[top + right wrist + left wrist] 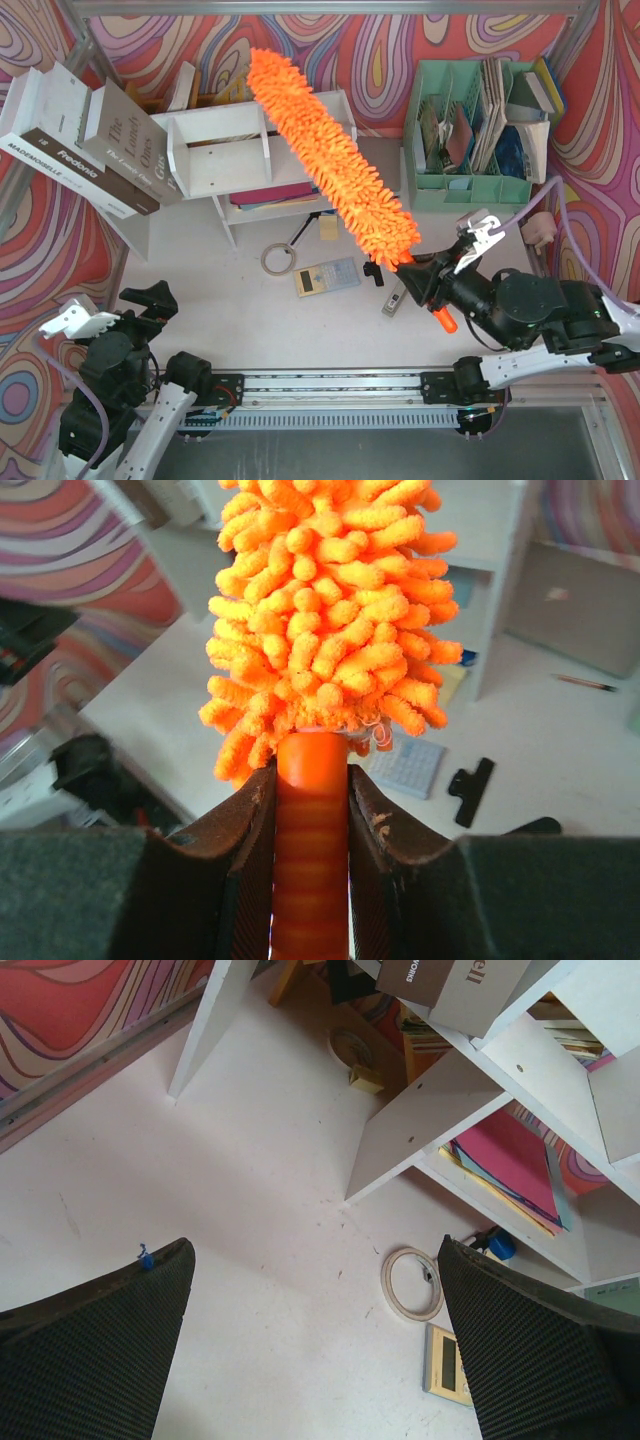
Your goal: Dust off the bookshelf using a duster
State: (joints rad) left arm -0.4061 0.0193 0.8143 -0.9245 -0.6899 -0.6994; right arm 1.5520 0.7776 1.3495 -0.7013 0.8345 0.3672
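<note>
The duster (pixel 330 160) is a long orange fluffy head on an orange handle, raised at a slant in the top view. Its far tip reaches over the top of the white bookshelf (pixel 215 165) near the middle. My right gripper (pixel 420 282) is shut on the handle just below the head, and the handle's end sticks out behind it. The right wrist view shows the ribbed handle pinched between both pads, with my right gripper (pixel 312 770) under the duster (pixel 330 610). My left gripper (pixel 150 298) is held well above the table at the near left, open and holding nothing. In its own view my left gripper (pixel 315 1245) faces the bookshelf (pixel 430 1110).
Large books (pixel 90 140) lean against the shelf's left end. A mint green organizer (pixel 480 130) with papers stands at the back right. On the table in front of the shelf lie a tape ring (pixel 277 258), a calculator (pixel 327 276) and a black clip (pixel 372 272).
</note>
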